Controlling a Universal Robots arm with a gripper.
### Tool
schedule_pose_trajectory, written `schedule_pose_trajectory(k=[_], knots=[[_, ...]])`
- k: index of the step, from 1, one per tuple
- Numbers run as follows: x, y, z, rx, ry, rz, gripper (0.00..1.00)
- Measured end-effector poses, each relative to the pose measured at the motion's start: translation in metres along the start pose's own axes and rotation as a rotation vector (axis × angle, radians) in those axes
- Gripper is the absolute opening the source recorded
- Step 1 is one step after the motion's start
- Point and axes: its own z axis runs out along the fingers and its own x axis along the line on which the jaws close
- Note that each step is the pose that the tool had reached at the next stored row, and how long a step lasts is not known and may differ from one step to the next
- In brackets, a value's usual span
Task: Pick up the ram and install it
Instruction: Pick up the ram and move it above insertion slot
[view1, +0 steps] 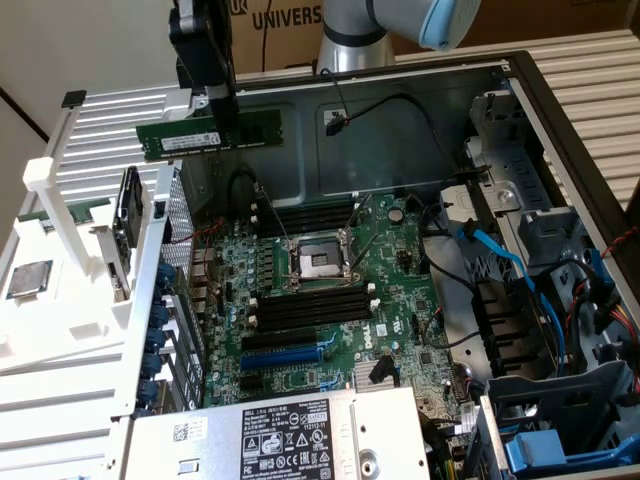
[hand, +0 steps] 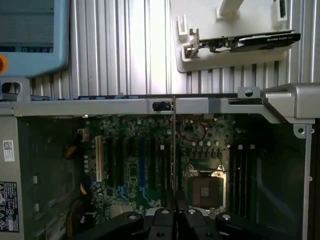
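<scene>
**Q:** Where's the ram (view1: 175, 140)?

**Me:** Upper left of the exterior frame, level above the open case (view1: 400, 120). My end effector (view1: 226, 128) is clenched on its middle from above, I'd say to leave the lower edge free for the slots (view1: 310, 308).

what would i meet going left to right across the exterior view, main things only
processor chip → ram held in the gripper → cpu socket → blue cable
</scene>
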Motion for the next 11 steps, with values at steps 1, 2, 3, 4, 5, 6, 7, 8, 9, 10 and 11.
schedule_pose_trajectory(k=[1, 2, 3, 4, 5, 6, 7, 8, 9, 10, 11], knots=[[0.0, -0.0045, 0.0002, 0.0, 0.0, 0.0, 0.12], [0.0, -0.009, 0.0005, 0.0001, 0.0, 0.0, 0.12], [0.0, -0.0136, 0.0007, 0.0, 0.0, 0.0, 0.12], [-0.001, -0.0182, 0.001, 0.0, 0.0, 0.0, 0.12], [-0.001, -0.0229, 0.0012, 0.0, 0.0, 0.0, 0.12], [-0.001, -0.0274, 0.0015, 0.0001, -0.0001, 0.0, 0.12], [-0.001, -0.0318, 0.0017, 0.0, 0.0, 0.0, 0.12], [-0.002, -0.0358, 0.0019, 0.0001, 0.0, 0.0, 0.12], [-0.002, -0.0398, 0.0022, 0.0001, -0.0001, 0.0, 0.12], [-0.002, -0.0435, 0.0025, 0.0001, -0.0002, 0.0, 0.12], [-0.003, -0.051, 0.0031, 0.0, -0.0015, 0.0, 0.12]])
